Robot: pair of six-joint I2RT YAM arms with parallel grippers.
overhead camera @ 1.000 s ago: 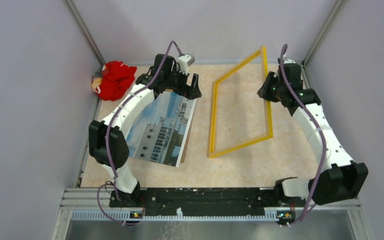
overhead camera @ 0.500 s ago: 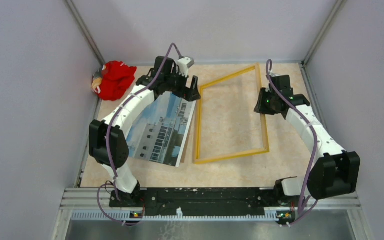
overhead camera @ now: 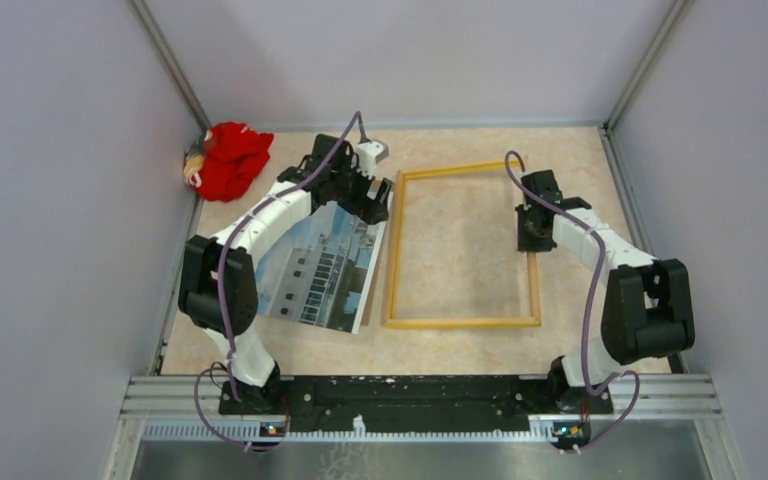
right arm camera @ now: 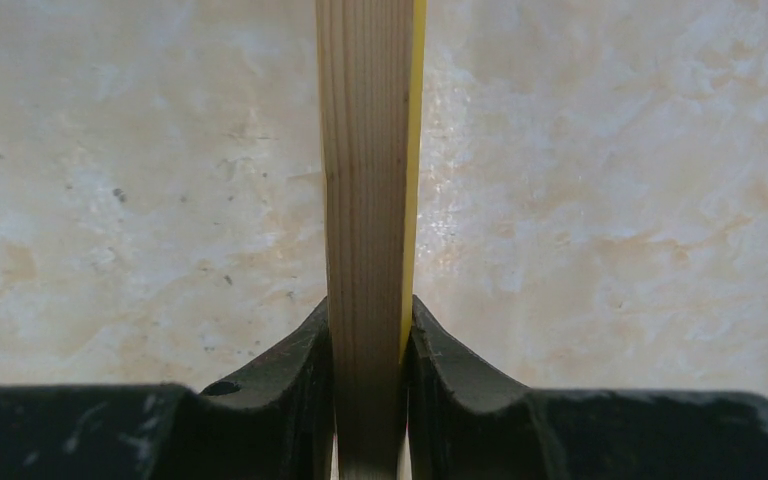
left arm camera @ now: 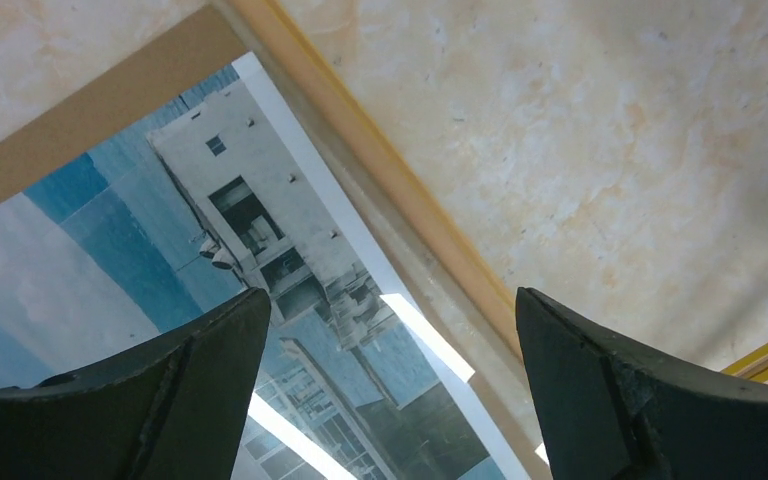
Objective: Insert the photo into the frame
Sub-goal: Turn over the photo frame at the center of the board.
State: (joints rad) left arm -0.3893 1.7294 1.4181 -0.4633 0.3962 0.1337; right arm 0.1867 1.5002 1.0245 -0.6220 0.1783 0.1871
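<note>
The frame (overhead camera: 460,322) lies almost flat on the table at centre, wood-coloured with a yellow edge. My right gripper (overhead camera: 532,236) is shut on its right bar, which shows as a wood strip with a yellow side (right arm camera: 365,200) between the fingers. The photo (overhead camera: 325,265), a white building on blue sky, lies face up left of the frame on a brown backing board (left arm camera: 90,110). My left gripper (overhead camera: 378,196) is open and empty, hovering over the photo's far right corner (left arm camera: 290,270), next to the frame's left bar (left arm camera: 390,180).
A red cloth bundle (overhead camera: 228,158) lies in the far left corner. Grey walls enclose the table on three sides. The black rail with the arm bases (overhead camera: 410,390) runs along the near edge.
My right gripper has lowered the frame from a tilted, raised pose to almost flat on the table and shifted it left toward the photo. My left gripper has dipped slightly over the photo's corner.
</note>
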